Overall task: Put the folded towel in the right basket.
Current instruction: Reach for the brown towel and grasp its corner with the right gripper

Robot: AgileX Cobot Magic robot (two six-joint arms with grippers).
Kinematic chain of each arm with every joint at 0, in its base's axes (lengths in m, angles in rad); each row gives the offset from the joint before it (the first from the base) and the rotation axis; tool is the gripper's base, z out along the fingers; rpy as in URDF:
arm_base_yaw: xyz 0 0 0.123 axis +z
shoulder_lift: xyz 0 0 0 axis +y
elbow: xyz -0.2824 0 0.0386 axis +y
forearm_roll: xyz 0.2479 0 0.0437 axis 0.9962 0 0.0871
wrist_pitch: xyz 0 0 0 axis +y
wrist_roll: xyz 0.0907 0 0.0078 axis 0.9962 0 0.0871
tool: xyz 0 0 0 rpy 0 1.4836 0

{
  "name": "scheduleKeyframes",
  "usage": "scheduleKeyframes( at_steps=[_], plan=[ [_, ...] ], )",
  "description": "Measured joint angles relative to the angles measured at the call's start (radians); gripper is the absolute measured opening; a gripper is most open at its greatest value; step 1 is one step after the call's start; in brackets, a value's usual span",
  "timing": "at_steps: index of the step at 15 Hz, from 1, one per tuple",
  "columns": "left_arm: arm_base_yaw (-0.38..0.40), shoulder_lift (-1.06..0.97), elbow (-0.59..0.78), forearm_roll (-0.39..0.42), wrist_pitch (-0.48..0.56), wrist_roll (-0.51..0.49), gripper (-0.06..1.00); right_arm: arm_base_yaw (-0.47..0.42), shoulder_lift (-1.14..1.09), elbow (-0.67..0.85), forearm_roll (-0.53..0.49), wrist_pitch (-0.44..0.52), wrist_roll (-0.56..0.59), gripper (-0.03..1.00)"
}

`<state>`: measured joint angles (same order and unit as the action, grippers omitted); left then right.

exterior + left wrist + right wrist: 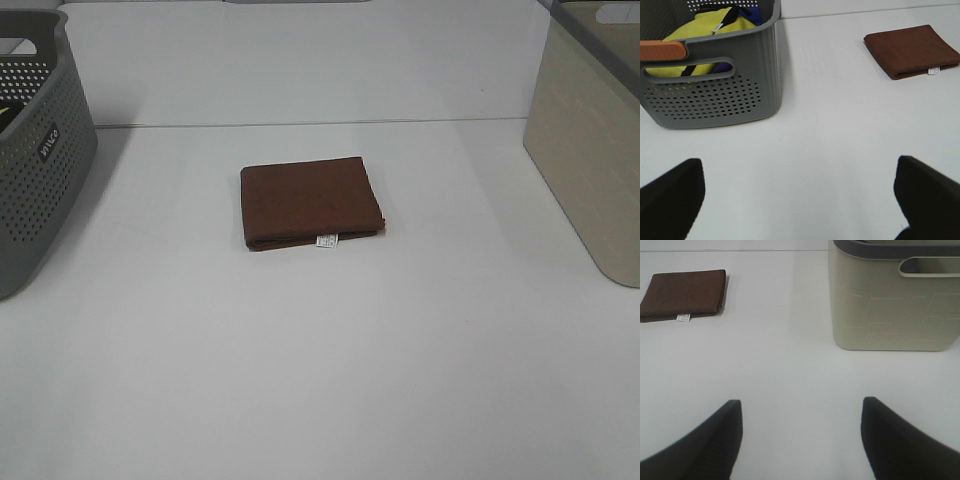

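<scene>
A brown folded towel (310, 203) lies flat in the middle of the white table, a small white tag at its front edge. It also shows in the left wrist view (912, 51) and the right wrist view (684, 295). The beige right basket (592, 140) stands at the table's right edge; the right wrist view shows its side wall (895, 305). Neither arm shows in the high view. My left gripper (800, 197) is open and empty, well short of the towel. My right gripper (801, 432) is open and empty, between towel and beige basket but back from both.
A grey perforated basket (35, 150) stands at the table's left edge. In the left wrist view it (715, 95) holds yellow and blue cloth (705, 30). The white table (320, 380) stretches bare in front of the towel.
</scene>
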<state>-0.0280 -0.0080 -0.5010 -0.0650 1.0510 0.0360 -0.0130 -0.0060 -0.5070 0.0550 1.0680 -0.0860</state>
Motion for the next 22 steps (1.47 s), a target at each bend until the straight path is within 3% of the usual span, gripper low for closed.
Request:
scheduleKeyframes(
  at_steps=[22],
  plan=[
    [0.000,0.000,0.000,0.000,0.000,0.000,0.98,0.000,0.000,0.000,0.000,0.000,0.000,0.65]
  ],
)
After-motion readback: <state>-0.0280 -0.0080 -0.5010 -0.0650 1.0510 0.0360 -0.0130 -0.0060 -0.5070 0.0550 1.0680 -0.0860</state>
